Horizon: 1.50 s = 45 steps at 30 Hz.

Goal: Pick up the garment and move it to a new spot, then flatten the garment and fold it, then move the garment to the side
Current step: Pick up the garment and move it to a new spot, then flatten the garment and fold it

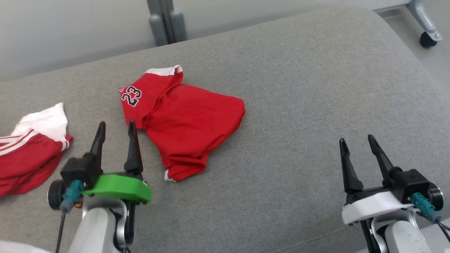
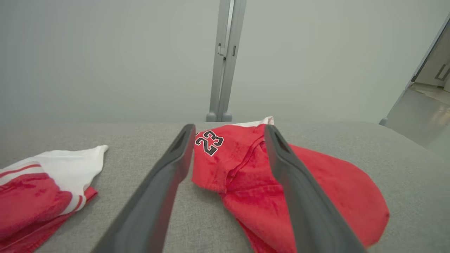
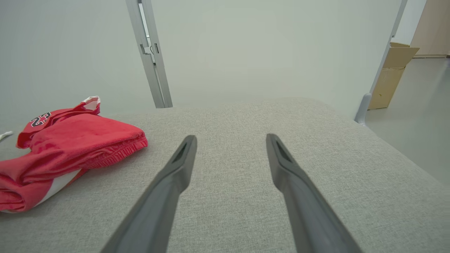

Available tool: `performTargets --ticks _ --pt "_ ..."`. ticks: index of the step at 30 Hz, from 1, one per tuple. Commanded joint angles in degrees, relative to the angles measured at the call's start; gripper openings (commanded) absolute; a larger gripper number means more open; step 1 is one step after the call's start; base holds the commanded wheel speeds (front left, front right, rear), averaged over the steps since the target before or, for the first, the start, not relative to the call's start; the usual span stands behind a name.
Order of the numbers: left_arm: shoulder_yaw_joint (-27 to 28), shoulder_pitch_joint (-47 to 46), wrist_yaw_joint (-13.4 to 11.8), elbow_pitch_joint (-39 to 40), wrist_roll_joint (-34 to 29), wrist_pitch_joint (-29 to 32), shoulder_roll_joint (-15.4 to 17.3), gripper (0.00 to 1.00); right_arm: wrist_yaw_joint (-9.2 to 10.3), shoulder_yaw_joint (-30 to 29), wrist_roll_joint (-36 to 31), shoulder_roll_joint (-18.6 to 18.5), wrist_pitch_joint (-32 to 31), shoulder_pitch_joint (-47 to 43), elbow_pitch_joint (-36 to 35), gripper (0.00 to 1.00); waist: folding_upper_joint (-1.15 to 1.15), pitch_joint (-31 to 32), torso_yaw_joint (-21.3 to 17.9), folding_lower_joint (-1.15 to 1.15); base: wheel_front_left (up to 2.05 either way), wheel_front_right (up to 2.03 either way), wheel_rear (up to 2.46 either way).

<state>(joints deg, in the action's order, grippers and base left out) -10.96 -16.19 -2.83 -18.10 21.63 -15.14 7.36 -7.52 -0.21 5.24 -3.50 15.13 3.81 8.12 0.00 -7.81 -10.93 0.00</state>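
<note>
A red garment [image 1: 182,119] with a white trim and the number 23 lies folded in a rough bundle on the grey cushioned surface [image 1: 299,88], left of centre. My left gripper [image 1: 117,127] stands open just to its near left, fingertips beside the garment's edge and holding nothing. In the left wrist view the garment [image 2: 246,168] lies just past the spread fingers [image 2: 168,175]. My right gripper [image 1: 355,141] is open at the lower right, far from the cloth. The right wrist view shows the garment [image 3: 66,144] at the left, well apart from the open gripper [image 3: 230,140].
A second red and white garment [image 1: 31,151] lies crumpled at the far left edge, also in the left wrist view [image 2: 42,189]. A grey metal post [image 1: 167,21] rises behind the cushion. A caster wheel [image 1: 428,38] stands on the floor at the top right. A cardboard box [image 3: 392,73] sits further off.
</note>
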Motion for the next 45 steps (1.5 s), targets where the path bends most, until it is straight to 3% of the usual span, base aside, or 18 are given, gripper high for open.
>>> performTargets --ticks 1,7,18,33,45 --pt "0.7 2.6 0.2 1.8 -1.2 0.0 -0.6 1.0 0.06 -0.6 -0.7 -0.3 0.0 -0.9 -0.5 1.0 0.0 2.8 3.0 0.0 0.0 0.0 0.0" --pt "3.5 14.5 1.4 11.1 -7.4 0.0 -3.1 1.0 0.07 -3.2 -2.2 -0.5 0.0 -3.5 -1.4 1.0 0.0 5.3 6.1 0.0 0.0 0.0 0.0" --pt "7.4 25.2 5.6 12.6 -12.4 0.0 -4.2 1.0 0.07 -4.3 -3.7 -0.2 0.0 -6.3 -0.3 1.0 0.0 7.0 10.5 0.0 0.0 0.0 0.0" --pt "8.9 26.0 7.2 10.7 -11.8 0.0 -4.5 1.0 0.07 -4.1 -2.8 0.2 0.0 -6.0 2.2 1.0 0.0 7.3 11.1 0.0 0.0 0.0 0.0" --pt "5.6 21.5 7.8 10.6 -12.6 0.0 -4.4 1.0 0.07 -2.8 -2.2 0.2 0.0 -4.4 2.5 1.0 0.0 6.3 7.2 0.0 0.0 0.0 0.0"
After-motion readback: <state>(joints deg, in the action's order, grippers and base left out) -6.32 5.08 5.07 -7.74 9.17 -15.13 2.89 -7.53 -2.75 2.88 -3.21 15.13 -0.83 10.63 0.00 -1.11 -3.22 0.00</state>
